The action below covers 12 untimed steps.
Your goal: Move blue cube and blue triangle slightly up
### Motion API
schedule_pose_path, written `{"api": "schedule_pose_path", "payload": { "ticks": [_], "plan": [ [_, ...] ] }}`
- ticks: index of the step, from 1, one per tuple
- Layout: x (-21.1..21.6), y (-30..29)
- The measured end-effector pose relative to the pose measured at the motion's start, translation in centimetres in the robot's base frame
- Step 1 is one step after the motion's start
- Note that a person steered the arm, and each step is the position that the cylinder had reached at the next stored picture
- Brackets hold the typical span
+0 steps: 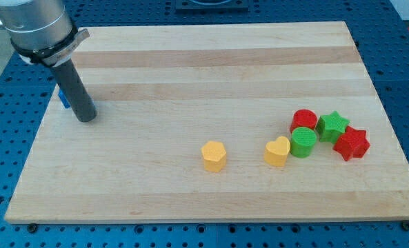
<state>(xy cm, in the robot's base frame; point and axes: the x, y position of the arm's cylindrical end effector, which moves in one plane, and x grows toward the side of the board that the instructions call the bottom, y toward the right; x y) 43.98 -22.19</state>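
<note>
My tip (85, 117) rests on the wooden board (211, 62) near its left edge, holding nothing. A blue block (63, 97), shape indiscernible, shows just behind the rod, toward that edge; only one is visible.

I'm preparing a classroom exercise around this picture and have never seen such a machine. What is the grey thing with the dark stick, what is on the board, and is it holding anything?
The grey thing is a robot arm ending in a dark rod. It holds nothing; my tip only pushes blocks across the wooden board. A single camera looks down at the board. Just behind the rod at the view's left shows something blue, mostly hidden. Further right lie a yellow hexagon-like block, a yellow heart, a green cylinder, a red cylinder, a green star and a red star.
</note>
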Motion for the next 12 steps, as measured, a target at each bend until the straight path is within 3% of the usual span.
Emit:
{"api": "schedule_pose_path", "payload": {
  "ticks": [2, 4, 6, 8, 10, 12],
  "plan": [
    [-0.2, -0.3],
    [7.9, 5.5],
    [8.2, 8.3],
    [7.1, 9.6],
    [1.6, 13.4],
    [-1.1, 8.5]
  ]
}}
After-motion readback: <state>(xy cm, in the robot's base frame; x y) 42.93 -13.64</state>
